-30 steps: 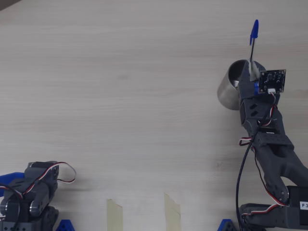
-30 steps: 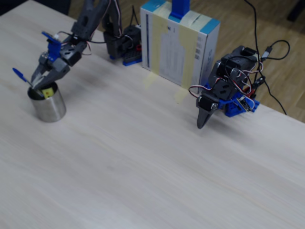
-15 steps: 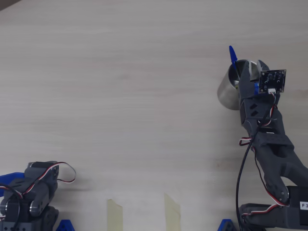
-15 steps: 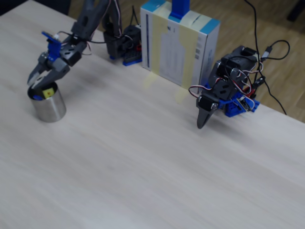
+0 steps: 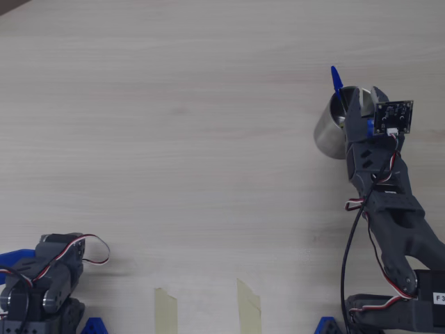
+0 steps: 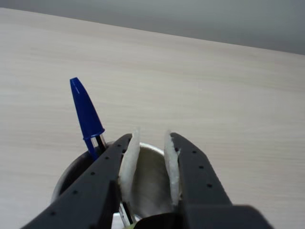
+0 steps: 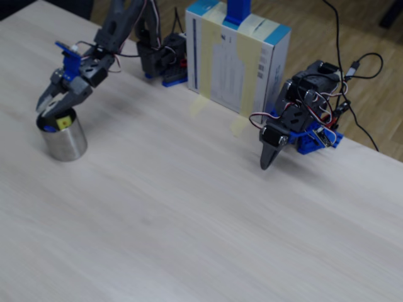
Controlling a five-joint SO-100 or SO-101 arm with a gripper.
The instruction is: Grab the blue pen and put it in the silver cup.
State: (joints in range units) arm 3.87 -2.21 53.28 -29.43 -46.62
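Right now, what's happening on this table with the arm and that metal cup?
The arm's tool hangs just above the silver cup, jaws parted with nothing between them. The blue pen already stands in the cup, leaning on the rim with its capped end sticking out. So the drop looks done. A second arm sits idle across the table beside a box.

"F" on arm base label (image 5: 438, 298)

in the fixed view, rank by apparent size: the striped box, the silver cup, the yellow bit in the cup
1. striped box, clearly largest
2. silver cup
3. yellow bit, smallest
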